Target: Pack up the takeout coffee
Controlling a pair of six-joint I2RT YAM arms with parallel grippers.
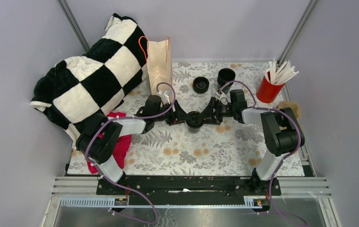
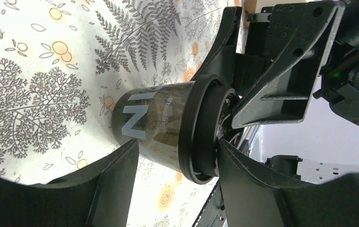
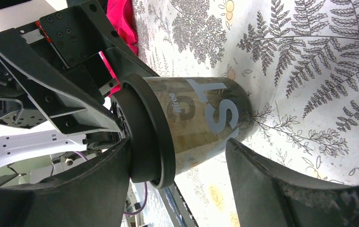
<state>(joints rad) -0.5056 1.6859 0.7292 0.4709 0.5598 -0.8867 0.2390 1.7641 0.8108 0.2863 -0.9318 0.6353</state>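
Cup (image 1: 195, 118) at counter (image 1: 192, 153) centre, sides masked from above. Left fingers (image 2: 118, 172) and right fingers (image 3: 281, 184) stand wide, flanking it; contact cannot be determined.

Floral tbl (image 1: 187, 151): coffee cup (image 1: 195, 118) ctr (upright), bag (image 1: 159, 61), lids (image 1: 200, 84), blk cups (image 1: 226, 75), red cup (image 1: 268, 91), blanket (image 1: 92, 80).

walls (image 1: 21, 38) plain grey | table (image 1: 206, 151) fern-print cloth | corner posts (image 1: 73, 23) metal | light even
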